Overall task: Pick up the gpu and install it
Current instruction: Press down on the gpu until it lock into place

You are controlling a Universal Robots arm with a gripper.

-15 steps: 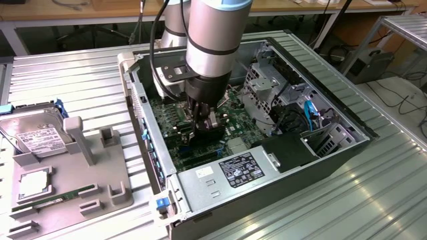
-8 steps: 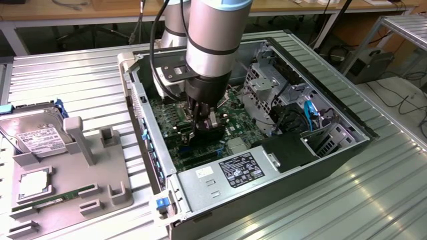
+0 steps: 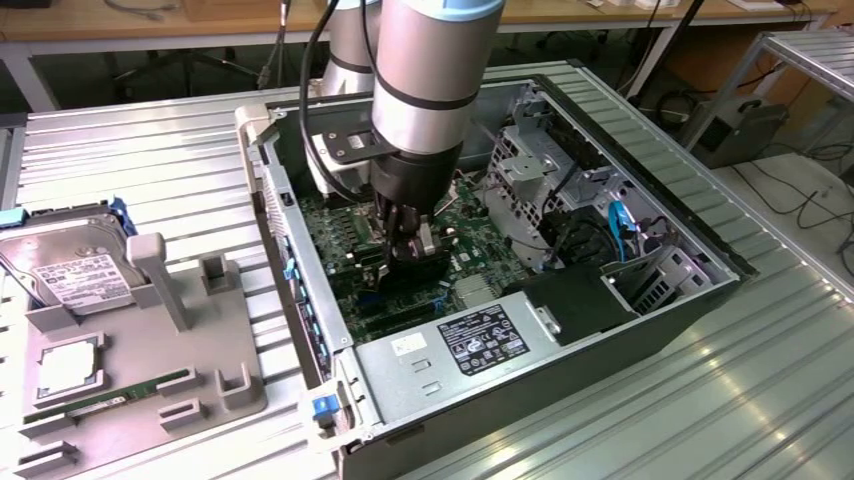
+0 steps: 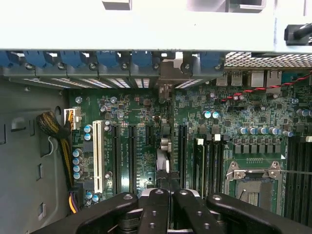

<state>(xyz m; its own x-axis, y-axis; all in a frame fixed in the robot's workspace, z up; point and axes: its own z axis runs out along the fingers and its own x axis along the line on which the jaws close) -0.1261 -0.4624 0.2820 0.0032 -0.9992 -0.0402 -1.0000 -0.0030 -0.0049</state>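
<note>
The arm reaches down into the open computer case [image 3: 641, 215] on the table [image 3: 147, 160], and the hand [image 3: 404, 262] is clenched tight on the gpu [image 3: 411, 268], a thin dark card. The card stands on its edge over the green board [image 4: 131, 117], and from the wrist it shows as a thin strip [image 4: 163, 146] running from the fingers [image 4: 156, 204] up to its silver bracket at the case wall, between the black slots [image 4: 130, 156]. On the exterior view's left, a grey tray [image 3: 147, 380] holds a hard drive [image 3: 74, 265] and a green stick [image 3: 114, 393].
</note>
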